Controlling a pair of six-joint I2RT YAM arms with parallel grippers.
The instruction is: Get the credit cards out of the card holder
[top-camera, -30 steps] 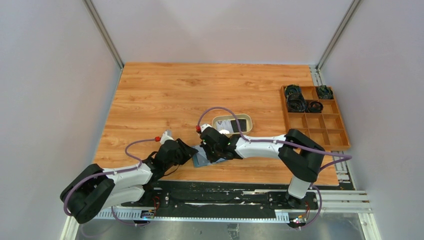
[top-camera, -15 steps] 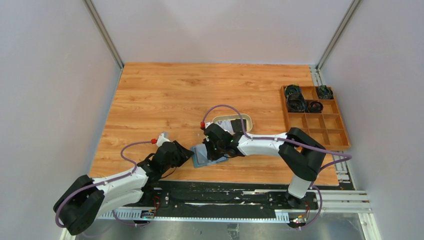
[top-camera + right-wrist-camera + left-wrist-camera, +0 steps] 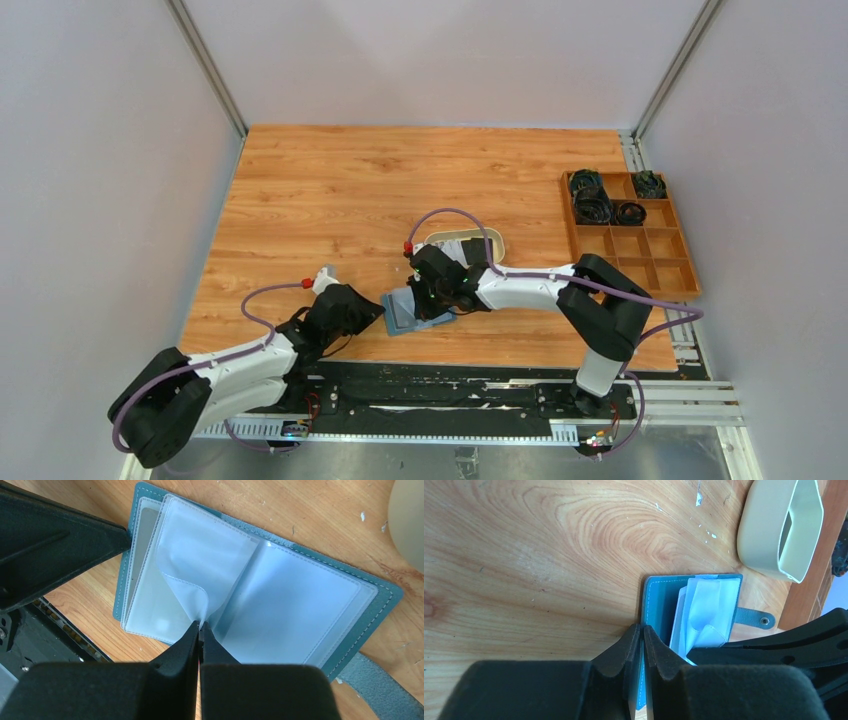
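Observation:
The teal-blue card holder (image 3: 405, 312) lies open on the wooden table near the front edge. My left gripper (image 3: 642, 630) is shut on the edge of its left cover (image 3: 656, 605). The snap tab (image 3: 754, 617) sticks out to the right. My right gripper (image 3: 199, 626) is shut on a clear plastic sleeve (image 3: 200, 565) and lifts it from the stack. A greyish card (image 3: 143, 532) shows through the leftmost sleeves. Cards, one whitish and one black (image 3: 480, 247), lie in the beige oval tray (image 3: 497, 240) behind the holder.
A wooden compartment tray (image 3: 690, 270) with black coiled items in its far cells stands at the right edge. The beige tray also shows in the left wrist view (image 3: 769, 535). The black arm-base rail runs along the near table edge.
My left arm has barely moved, with the cover in its grip. The right gripper has turned slightly in place. The card holder now lies more opened.

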